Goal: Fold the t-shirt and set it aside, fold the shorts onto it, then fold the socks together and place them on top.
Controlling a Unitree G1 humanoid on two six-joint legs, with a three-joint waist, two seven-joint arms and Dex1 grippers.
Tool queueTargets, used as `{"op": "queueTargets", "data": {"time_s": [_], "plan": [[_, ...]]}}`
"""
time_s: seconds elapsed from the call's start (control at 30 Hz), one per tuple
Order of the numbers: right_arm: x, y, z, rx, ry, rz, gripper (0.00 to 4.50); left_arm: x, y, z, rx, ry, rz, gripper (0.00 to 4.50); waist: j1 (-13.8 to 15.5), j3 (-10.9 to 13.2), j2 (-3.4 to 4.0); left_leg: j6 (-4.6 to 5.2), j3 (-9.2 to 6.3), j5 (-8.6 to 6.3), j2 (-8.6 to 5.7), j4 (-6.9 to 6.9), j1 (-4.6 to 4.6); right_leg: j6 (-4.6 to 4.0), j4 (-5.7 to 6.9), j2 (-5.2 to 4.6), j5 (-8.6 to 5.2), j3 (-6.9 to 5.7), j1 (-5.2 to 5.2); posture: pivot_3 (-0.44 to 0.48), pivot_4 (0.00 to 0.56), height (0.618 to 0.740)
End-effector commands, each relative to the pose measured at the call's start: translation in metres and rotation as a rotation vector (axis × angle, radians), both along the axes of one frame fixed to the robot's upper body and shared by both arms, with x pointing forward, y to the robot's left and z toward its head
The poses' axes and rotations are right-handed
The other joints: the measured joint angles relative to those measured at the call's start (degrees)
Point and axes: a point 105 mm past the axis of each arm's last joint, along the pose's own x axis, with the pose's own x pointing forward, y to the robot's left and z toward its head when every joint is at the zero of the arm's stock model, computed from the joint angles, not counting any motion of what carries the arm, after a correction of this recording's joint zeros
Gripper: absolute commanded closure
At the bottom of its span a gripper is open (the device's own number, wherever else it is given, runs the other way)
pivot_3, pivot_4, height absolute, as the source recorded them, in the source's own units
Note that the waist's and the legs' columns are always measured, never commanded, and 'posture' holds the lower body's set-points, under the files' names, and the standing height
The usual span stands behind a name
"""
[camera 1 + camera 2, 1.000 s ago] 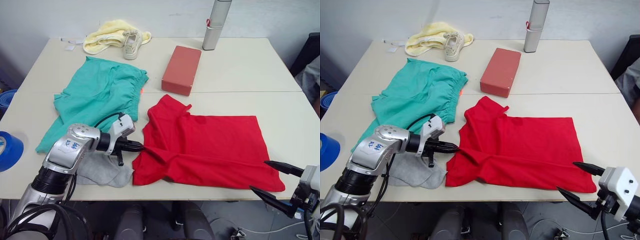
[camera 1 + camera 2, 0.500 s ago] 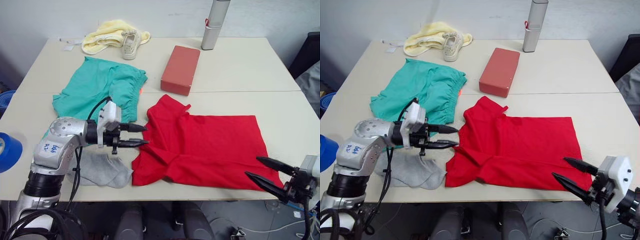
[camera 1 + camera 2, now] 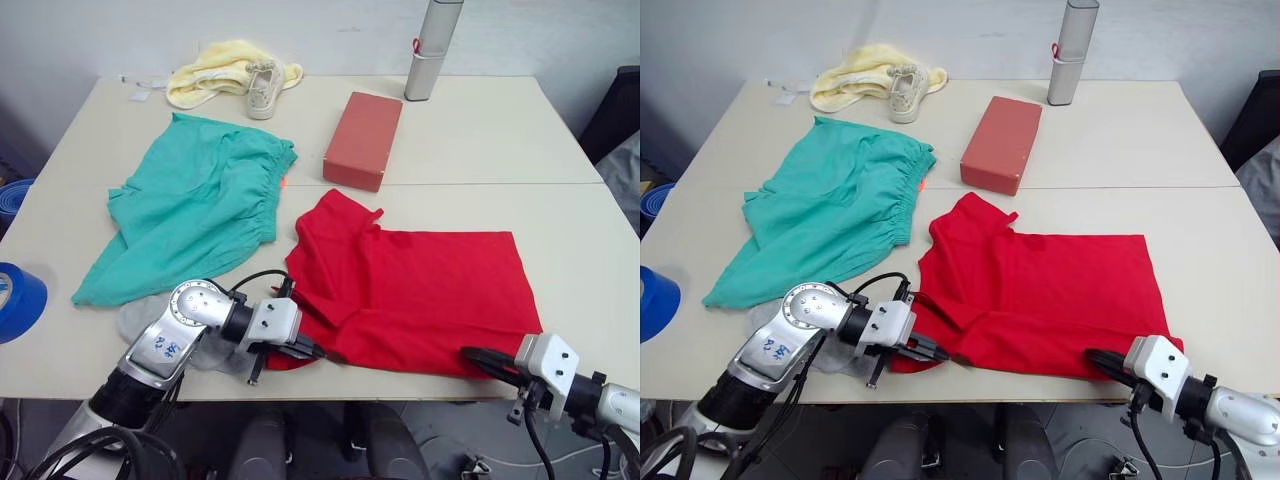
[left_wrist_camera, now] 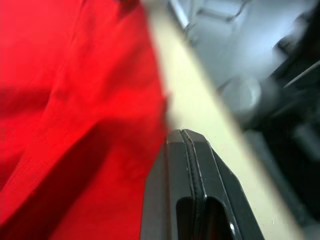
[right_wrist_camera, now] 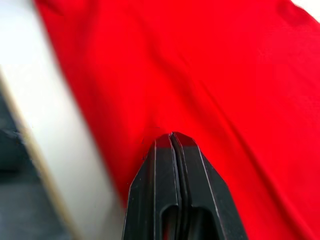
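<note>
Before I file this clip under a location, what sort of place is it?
Probably a lab or test room, not a home: two plain pale tables pushed together against a bare wall, with a staged mix on top of a t-shirt, shorts, a red box and a sneaker.

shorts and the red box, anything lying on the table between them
Nothing: in the left eye view the stretch of table between the shorts and the brick-red box is bare.

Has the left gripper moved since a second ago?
Yes. The left gripper has moved from the t-shirt's left sleeve edge, level with the shorts' hem, to the shirt's near-left bottom corner by the table's front edge, fingers shut.
</note>
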Motion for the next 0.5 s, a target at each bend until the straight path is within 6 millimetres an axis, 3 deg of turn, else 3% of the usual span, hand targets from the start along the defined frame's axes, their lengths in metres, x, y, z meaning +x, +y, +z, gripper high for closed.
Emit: {"op": "queueTargets", "data": {"time_s": [0.03,0.33,0.43,0.5], "plan": [[0.001,-0.005,-0.004,0.004,-0.023,-0.018,4.47,0.011,-0.011,0.01,-0.074,-0.028,0.041,4.5,-0.01,0.0,0.0,0.0,0.0,0.0,0.01,-0.01,0.0,0.0,0.0,0.0,0.0,0.0,0.0,0.0,0.15,0.74],[0.005,-0.023,-0.015,-0.02,-0.033,-0.082,4.47,0.031,-0.021,0.009,-0.158,0.009,0.2,4.5,-0.07,-0.01,-0.02,-0.04,0.01,0.02,0.01,0.02,0.03,0.01,0.0,-0.03,0.0,-0.01,0.04,0.0,0.15,0.74],[0.012,-0.04,-0.013,-0.042,-0.061,-0.153,4.47,0.051,-0.013,0.01,-0.178,0.009,0.359,4.5,-0.08,-0.06,-0.09,-0.02,0.0,0.01,0.0,0.03,0.07,0.03,0.0,-0.06,0.02,-0.01,0.09,0.0,0.15,0.74],[0.014,-0.061,-0.014,-0.069,-0.062,-0.235,4.47,0.058,0.0,0.009,-0.161,0.007,0.434,4.5,-0.1,-0.09,-0.14,-0.02,-0.01,0.01,0.0,0.03,0.07,0.03,0.01,-0.07,0.02,-0.02,0.09,0.0,0.15,0.74]]}}
